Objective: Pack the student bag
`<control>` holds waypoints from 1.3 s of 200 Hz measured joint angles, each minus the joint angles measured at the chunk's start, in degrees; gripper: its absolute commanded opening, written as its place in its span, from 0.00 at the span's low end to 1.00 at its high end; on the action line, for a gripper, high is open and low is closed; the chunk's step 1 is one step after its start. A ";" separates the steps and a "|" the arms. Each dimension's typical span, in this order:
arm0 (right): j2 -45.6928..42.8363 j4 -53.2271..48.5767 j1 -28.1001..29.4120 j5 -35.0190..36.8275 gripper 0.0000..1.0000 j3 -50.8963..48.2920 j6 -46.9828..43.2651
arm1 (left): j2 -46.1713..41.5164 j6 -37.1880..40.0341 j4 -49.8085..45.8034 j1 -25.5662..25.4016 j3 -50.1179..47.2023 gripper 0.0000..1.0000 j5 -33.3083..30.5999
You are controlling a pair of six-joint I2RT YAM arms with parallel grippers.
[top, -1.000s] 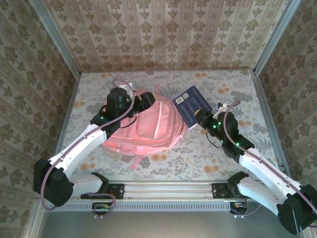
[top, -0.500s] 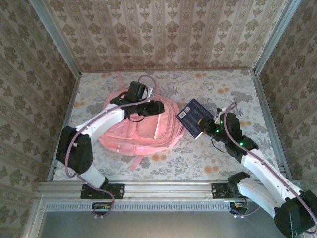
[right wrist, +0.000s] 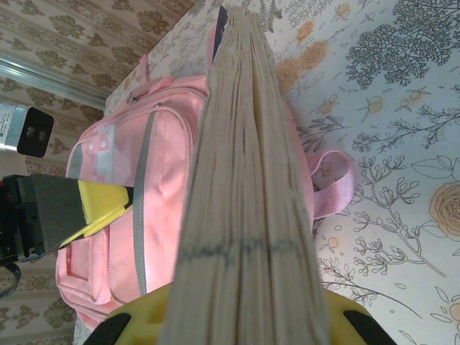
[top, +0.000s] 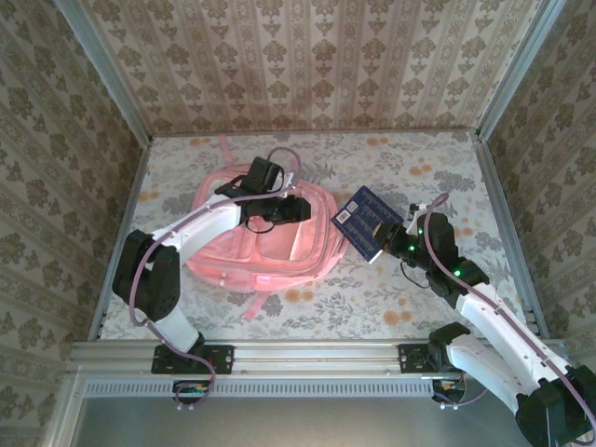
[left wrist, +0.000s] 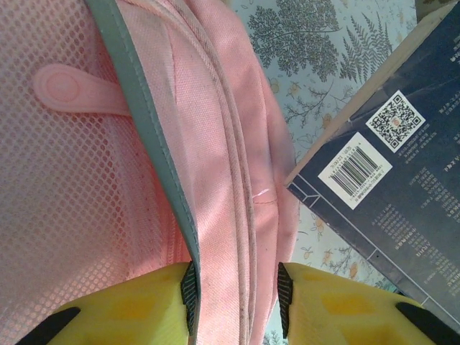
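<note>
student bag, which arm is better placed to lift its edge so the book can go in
Left: the left pincer straddles the folded edge of the student bag, while the right pincer is shut on the book beside it.

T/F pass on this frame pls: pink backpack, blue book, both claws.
1. The right claw is shut on the dark blue rectangular book. True.
2. That book is inside the large pink fabric backpack. False: it is outside the backpack, by its right edge, held in the right claw.
3. The left claw has a finger on either side of a fold of the backpack's fabric. True.
4. The backpack stands upright. False: it lies flat on the floral-patterned table.
5. The book's cover carries a white barcode label. True.
</note>
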 measured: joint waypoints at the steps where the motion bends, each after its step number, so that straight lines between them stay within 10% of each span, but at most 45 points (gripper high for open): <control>1: 0.00 0.00 -0.02 0.00 0.00 0.00 0.00 | 0.00 0.00 0.00 0.00 -0.02 0.38 0.00; 137: 0.00 0.07 -0.37 -1.36 0.00 0.00 1.14 | 3.82 1.27 0.33 -0.85 -1.40 0.32 -1.73; 187: -0.39 -0.22 -0.37 -1.44 0.00 0.00 1.29 | 6.27 4.46 -3.91 -1.95 3.17 0.00 -6.25; 260: -4.74 -6.21 -0.37 -1.05 0.00 3.21 -2.95 | 5.46 7.69 -11.69 -1.49 8.94 0.00 -3.61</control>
